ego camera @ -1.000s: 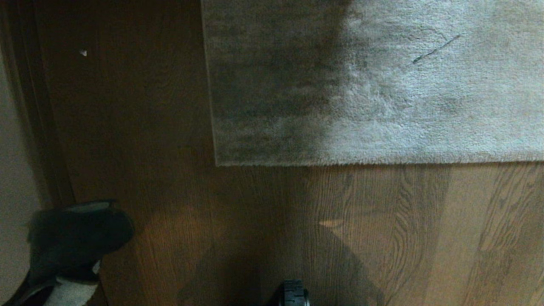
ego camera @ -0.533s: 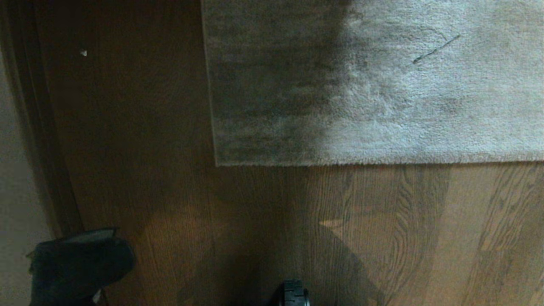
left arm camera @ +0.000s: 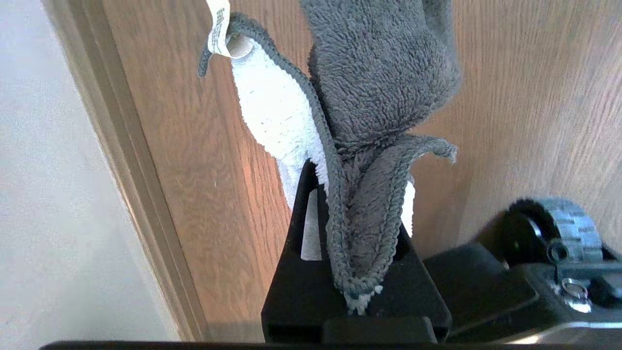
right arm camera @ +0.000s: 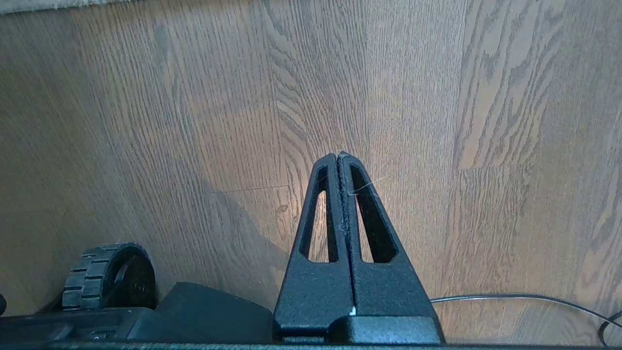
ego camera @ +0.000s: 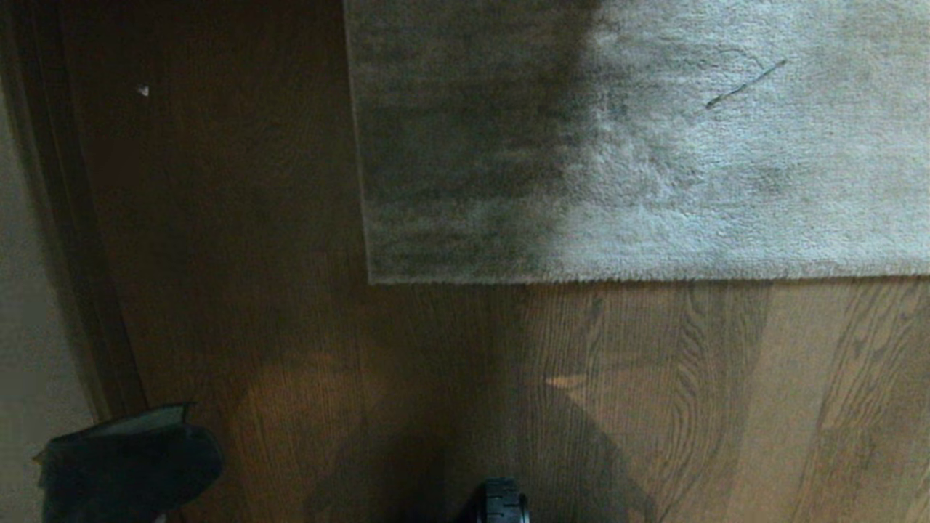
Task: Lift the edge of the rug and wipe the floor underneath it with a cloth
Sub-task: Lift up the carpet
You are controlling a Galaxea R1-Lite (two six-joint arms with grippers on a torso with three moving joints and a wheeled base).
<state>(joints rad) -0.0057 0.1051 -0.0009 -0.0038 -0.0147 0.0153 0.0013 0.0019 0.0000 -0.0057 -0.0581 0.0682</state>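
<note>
The rug (ego camera: 654, 145) lies flat over the upper right of the head view. Its near rug edge (ego camera: 639, 278) runs straight across, and its corner sits near mid-picture. Brown wood-grain floor (ego camera: 276, 290) lies before it and to its left. My left gripper (left arm camera: 354, 184) is shut on the cloth (left arm camera: 379, 87), a grey and white rag bunched between the fingers (left arm camera: 308, 214) and hanging over the floor. In the head view the cloth (ego camera: 131, 465) is a dark lump at the lower left corner, far from the rug. My right gripper (right arm camera: 337, 156) is shut and empty above bare floor (right arm camera: 437, 121).
A pale wall with a dark baseboard (ego camera: 65, 254) runs down the left side. A white speck (ego camera: 143, 90) lies on the floor and a thin dark line (ego camera: 745, 83) on the rug. The base wheels (left arm camera: 559, 228) (right arm camera: 104, 274) and a cable (right arm camera: 525, 297) show near the grippers.
The cloth has moved down toward the lower left corner of the head view, and its white part has left the picture. The rug and the right gripper have not moved.
</note>
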